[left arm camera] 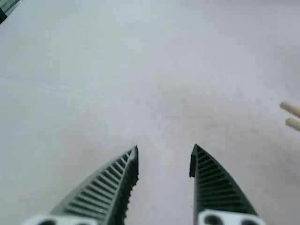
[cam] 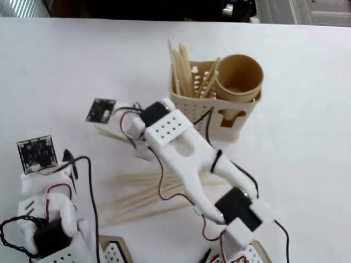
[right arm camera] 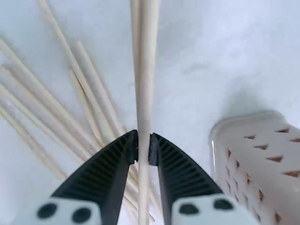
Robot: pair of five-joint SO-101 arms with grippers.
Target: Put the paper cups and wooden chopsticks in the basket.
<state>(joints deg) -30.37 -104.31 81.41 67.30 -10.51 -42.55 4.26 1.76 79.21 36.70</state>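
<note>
Pale wooden chopsticks (cam: 137,198), tan paper cup (cam: 239,76), cream hole-dotted basket (cam: 200,104), white table (cam: 307,164), black ribbed right hand (right arm camera: 143,143).

Paper cup (cam: 239,76) and chopsticks (cam: 182,68) stand in basket (cam: 230,118); loose chopsticks (cam: 142,200) lie beside.

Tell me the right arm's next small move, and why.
I'd likely raise the right gripper straight up a little: it is shut on a pair of chopsticks, loose chopsticks lie on the table beneath, and the basket stands close beside, so the pair needs height to clear its rim.
</note>
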